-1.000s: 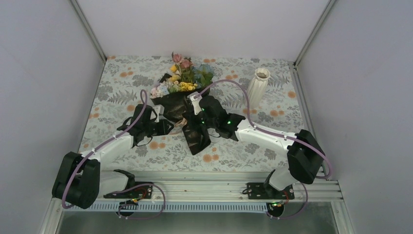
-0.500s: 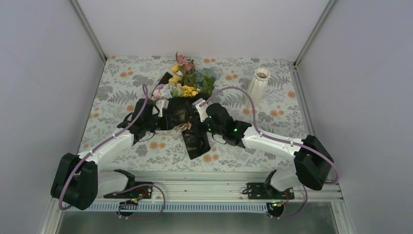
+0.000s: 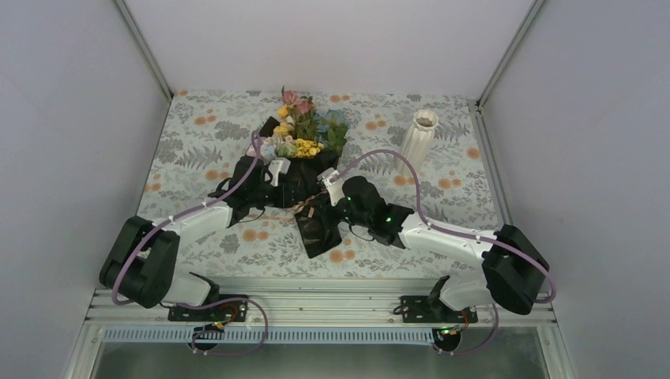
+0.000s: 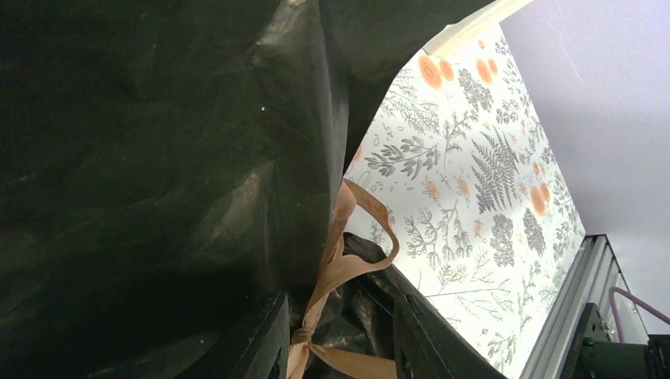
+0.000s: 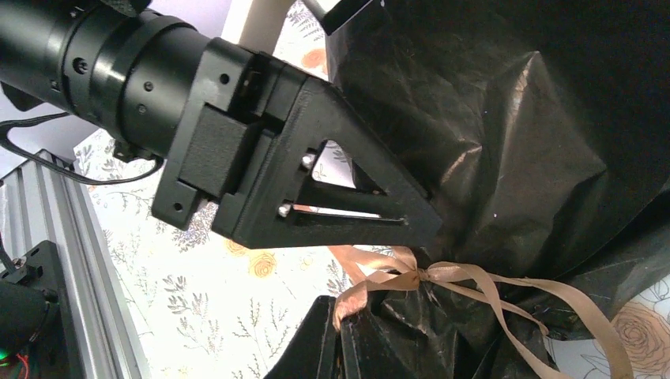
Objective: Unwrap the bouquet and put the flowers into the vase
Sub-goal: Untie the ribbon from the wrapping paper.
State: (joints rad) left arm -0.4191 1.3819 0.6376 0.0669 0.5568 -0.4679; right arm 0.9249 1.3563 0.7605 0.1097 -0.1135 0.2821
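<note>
— White walls [image 3: 332, 39] close in on three sides of the table [image 3: 474, 197], right?
— Yes. A cloth [image 3: 190, 158] printed with grey leaves and orange blooms covers it, and a metal rail [image 3: 332, 286] runs along the near edge.
— What has changed over the last second?
— The left arm [image 3: 197, 223] has pushed farther in, toward the far right and up against the bouquet [image 3: 302, 164]. The right arm [image 3: 450, 235] has drawn back a little to the near right. The vase [image 3: 419, 140] has not moved; it stands upright at the far right, apart from both arms.
— Where does the bouquet lie?
— In the far middle of the table, with its flowers [image 3: 306, 130] pointing at the far wall and its black sheet [image 4: 142, 158] trailing a flap toward the near edge. On its left flank are the left jaws, on its right the right jaws, both at the tied neck.
— How do the left jaws stand?
— Partly apart. In the left wrist view the fingers [image 4: 265, 339] straddle the knot of the tan ribbon [image 4: 341, 253] and the bunched sheet. Whether they squeeze it or only stand around it, I cannot tell.
— And the right jaws?
— Closed tight, with one ribbon tail running straight into their tips, pinched just beside the knot
</note>
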